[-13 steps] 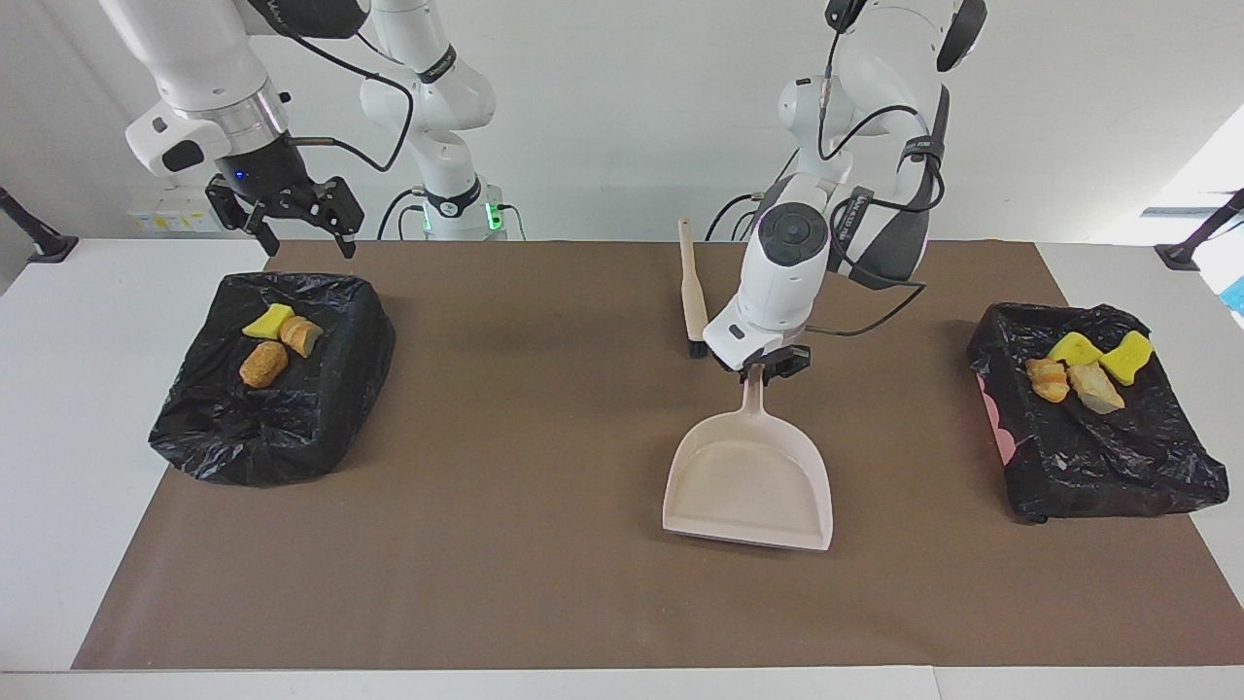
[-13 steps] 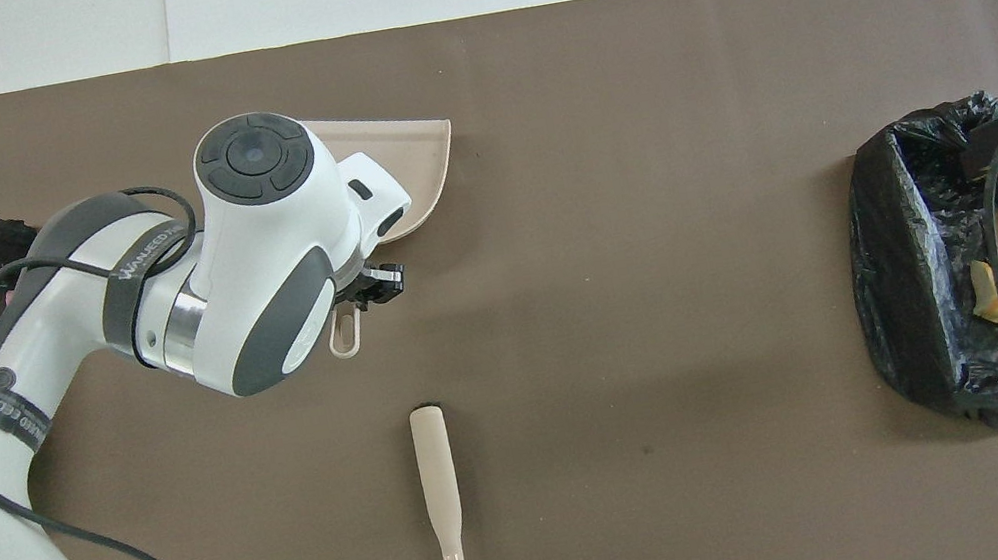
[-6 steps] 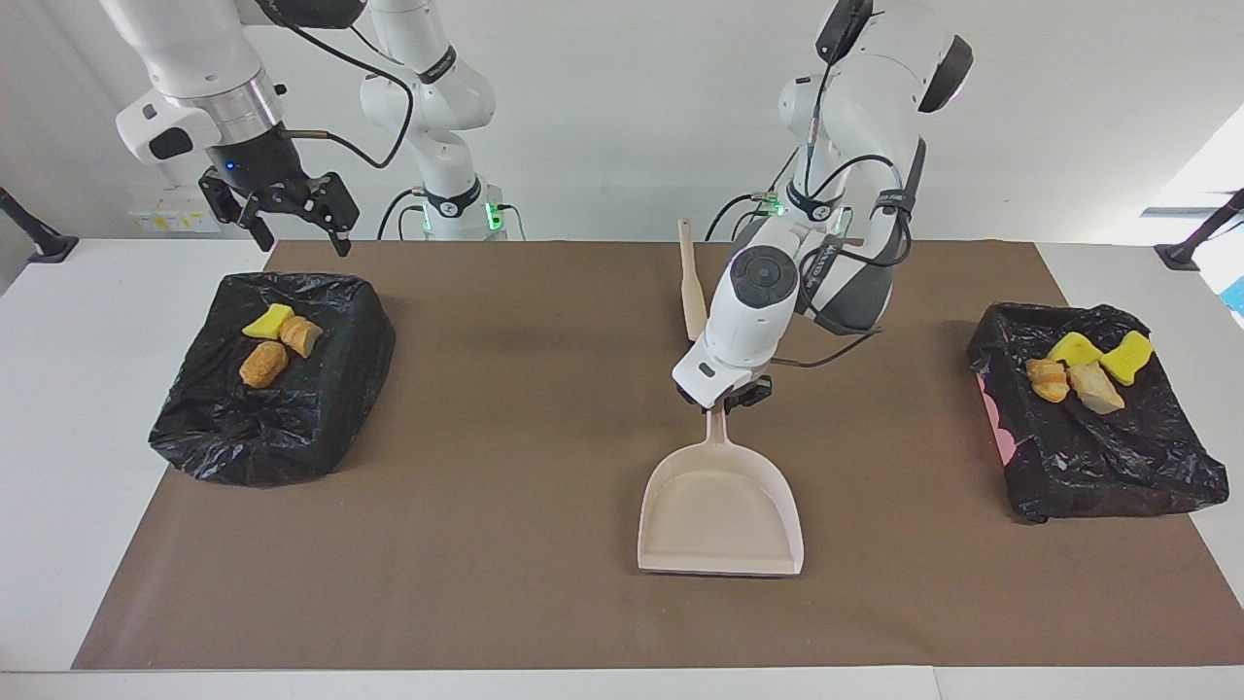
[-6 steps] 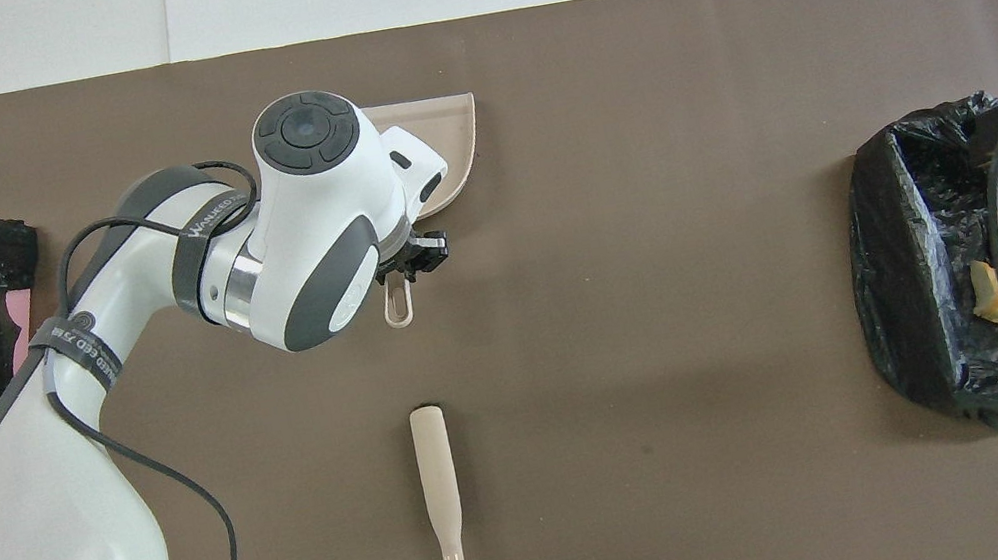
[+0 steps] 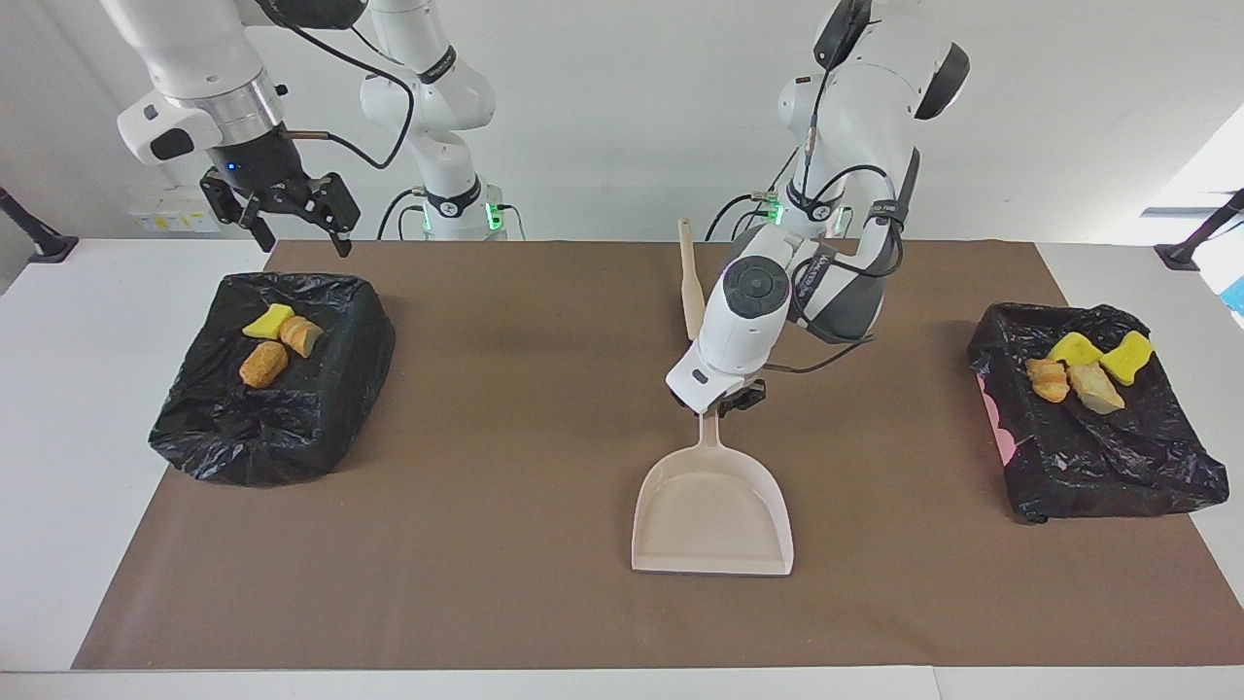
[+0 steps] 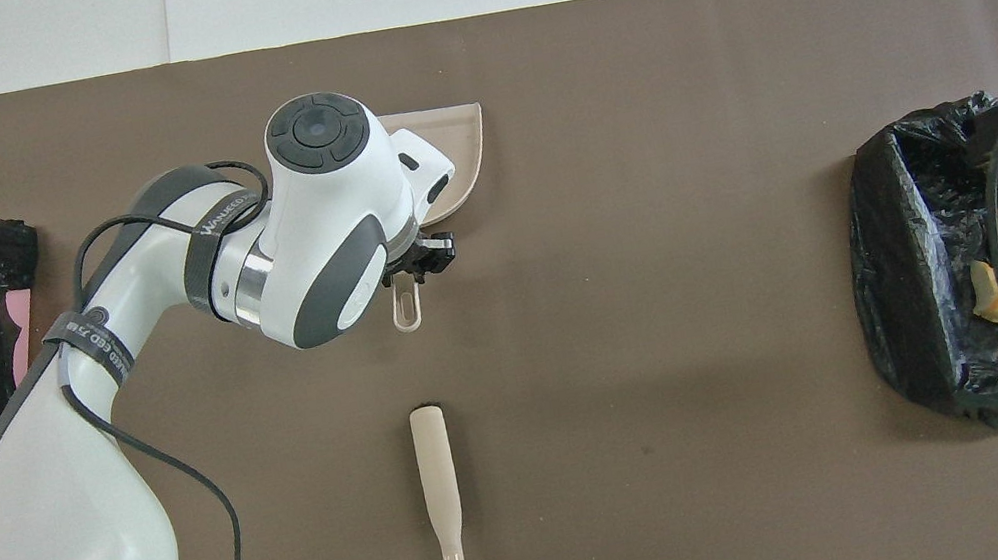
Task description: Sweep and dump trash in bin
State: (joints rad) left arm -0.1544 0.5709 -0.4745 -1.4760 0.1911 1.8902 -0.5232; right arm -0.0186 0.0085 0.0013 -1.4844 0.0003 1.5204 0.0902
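Note:
The beige dustpan (image 5: 712,520) lies flat on the brown mat in the middle of the table, its handle pointing toward the robots. My left gripper (image 5: 731,401) is down at that handle; in the overhead view the left gripper (image 6: 422,257) covers it, so only the handle's end shows. Three pieces of trash (image 5: 277,340) lie in the black-lined bin (image 5: 272,418) at the right arm's end. My right gripper (image 5: 296,228) hangs open above that bin's edge, holding nothing. Several more trash pieces (image 5: 1084,365) lie in the second bin (image 5: 1108,467) at the left arm's end.
The beige hand brush (image 5: 692,292) lies on the mat between the dustpan and the robots, also seen as the brush (image 6: 440,493) in the overhead view. The brown mat (image 5: 486,544) covers most of the white table.
My left arm carried the dustpan a short way toward the right arm's end of the table and has nearly stopped. My right gripper rose slightly over its bin.

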